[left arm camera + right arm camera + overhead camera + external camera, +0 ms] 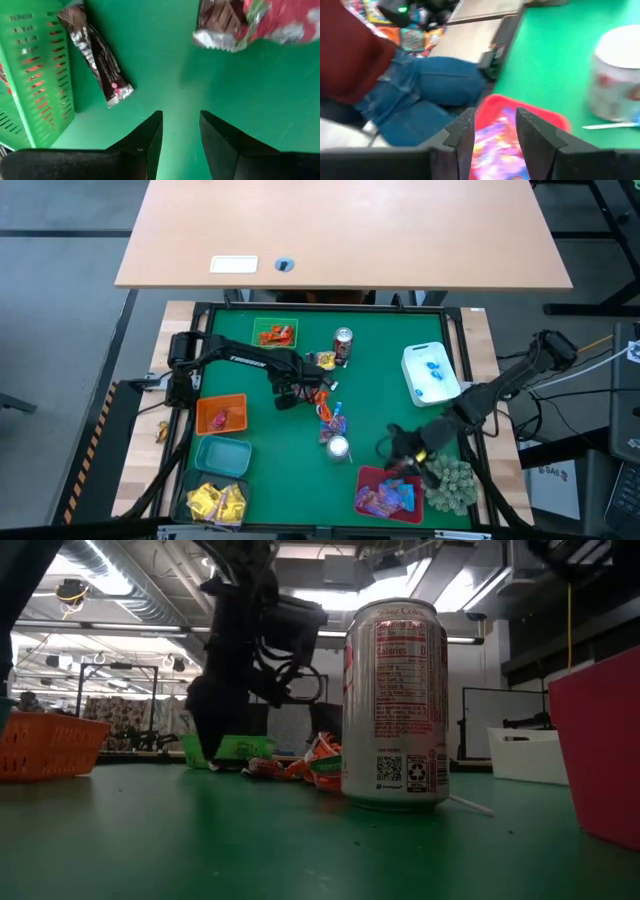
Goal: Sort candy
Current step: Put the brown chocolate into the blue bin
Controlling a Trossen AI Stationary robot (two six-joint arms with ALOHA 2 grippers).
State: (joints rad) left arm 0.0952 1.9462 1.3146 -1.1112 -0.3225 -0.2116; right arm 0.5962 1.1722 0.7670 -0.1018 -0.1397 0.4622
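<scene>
Loose candy (327,412) lies in a small pile mid-table, beside a can. My left gripper (288,398) hovers low over the green mat just left of the pile, open and empty (181,115). In its wrist view a dark wrapped sweet (95,52) lies flat beside the green basket (35,75), and silver-brown and red wrappers (250,22) lie farther off. My right gripper (395,452) is open and empty above the red bin (555,117), which holds purple and blue candy (495,142).
Two drink cans stand upright, one at the far side (343,345) and one near the pile (337,445). Bins ring the mat: green (275,333), orange (220,415), teal (222,455), yellow-filled (215,502), white (430,372). A spiky plant (450,485) stands beside the red bin. A person in jeans (425,95) sits at the near edge.
</scene>
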